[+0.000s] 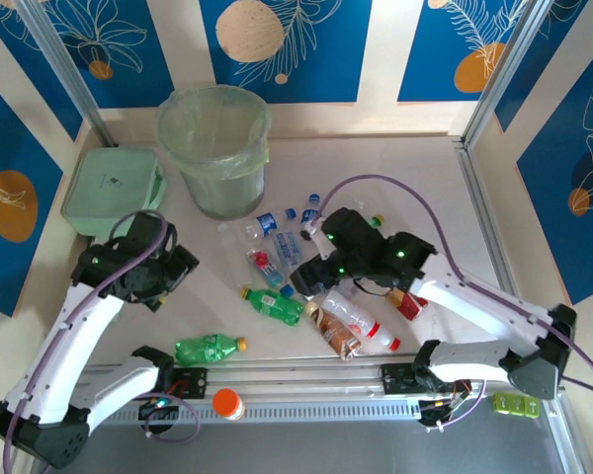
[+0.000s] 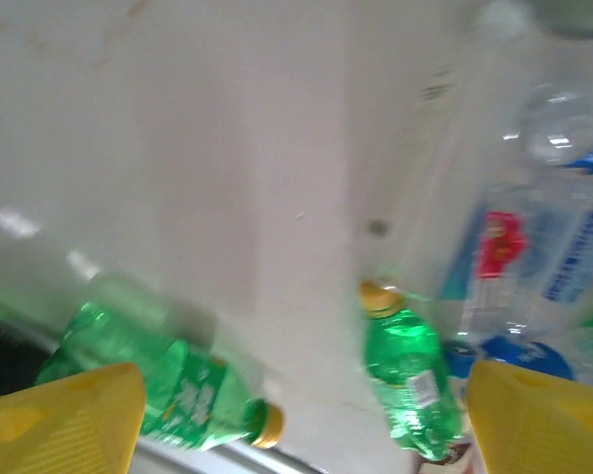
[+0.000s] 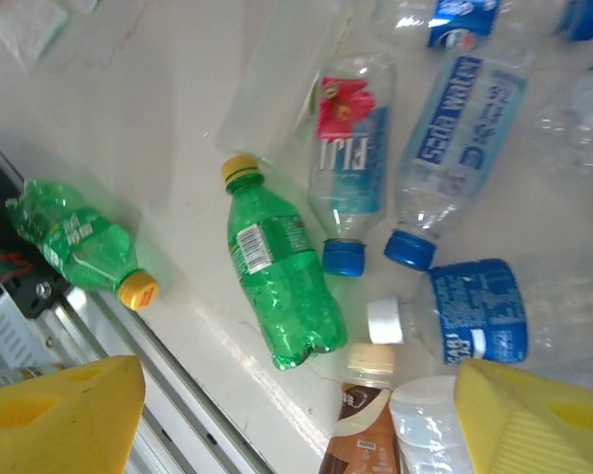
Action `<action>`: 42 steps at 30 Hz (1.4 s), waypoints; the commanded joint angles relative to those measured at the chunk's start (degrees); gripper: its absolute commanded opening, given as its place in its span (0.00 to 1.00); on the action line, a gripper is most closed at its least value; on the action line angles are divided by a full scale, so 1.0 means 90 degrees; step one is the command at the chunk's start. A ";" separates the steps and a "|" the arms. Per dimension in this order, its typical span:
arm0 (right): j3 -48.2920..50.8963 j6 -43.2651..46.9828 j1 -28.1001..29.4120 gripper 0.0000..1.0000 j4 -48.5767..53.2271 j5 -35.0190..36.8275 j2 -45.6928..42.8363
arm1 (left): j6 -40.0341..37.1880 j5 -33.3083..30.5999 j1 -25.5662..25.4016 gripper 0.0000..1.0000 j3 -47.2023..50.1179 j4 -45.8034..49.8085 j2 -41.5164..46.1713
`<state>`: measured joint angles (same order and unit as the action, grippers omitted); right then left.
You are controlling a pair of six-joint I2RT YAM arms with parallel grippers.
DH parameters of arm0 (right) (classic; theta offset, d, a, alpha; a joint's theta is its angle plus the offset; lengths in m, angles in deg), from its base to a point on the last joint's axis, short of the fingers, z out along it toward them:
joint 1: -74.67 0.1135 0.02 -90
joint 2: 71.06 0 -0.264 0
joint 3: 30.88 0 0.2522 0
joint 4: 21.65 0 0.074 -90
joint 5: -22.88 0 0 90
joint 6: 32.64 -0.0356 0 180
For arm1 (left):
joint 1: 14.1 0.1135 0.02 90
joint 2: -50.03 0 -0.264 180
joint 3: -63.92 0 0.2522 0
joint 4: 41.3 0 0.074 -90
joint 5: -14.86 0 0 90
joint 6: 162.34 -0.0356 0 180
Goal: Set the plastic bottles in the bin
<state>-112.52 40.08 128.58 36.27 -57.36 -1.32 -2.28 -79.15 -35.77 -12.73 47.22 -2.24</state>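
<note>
The round pale green bin [image 1: 213,148] stands at the back left of the table. Plastic bottles lie loose mid-table: a green one [image 1: 274,304], a second green one [image 1: 210,348] near the front rail, a brown-labelled one [image 1: 334,331] and clear blue-capped ones [image 1: 277,222]. My left gripper [image 1: 161,274] hovers open left of the pile; its view shows both green bottles [image 2: 410,380] [image 2: 168,390] below the gap [image 2: 301,425]. My right gripper [image 1: 316,272] hangs open over the pile, its gap [image 3: 296,425] above the green bottle [image 3: 282,286] and the brown bottle [image 3: 361,434].
A flat green lidded box [image 1: 114,190] sits left of the bin. An orange-capped white item [image 1: 227,403] rests on the front rail. In the right wrist view, a Fiji bottle [image 3: 351,163] and a blue-labelled bottle [image 3: 460,128] lie beside the green one.
</note>
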 commanded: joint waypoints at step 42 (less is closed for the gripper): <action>0.0417 0.0257 0.0531 0.81 -0.0136 0.1510 0.0522 | 0.4370 0.1881 -0.2328 0.99 0.3433 -0.0668 0.0437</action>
<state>-109.80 42.79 133.78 35.86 -45.01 5.63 33.32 -64.96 -56.03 14.55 35.09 2.81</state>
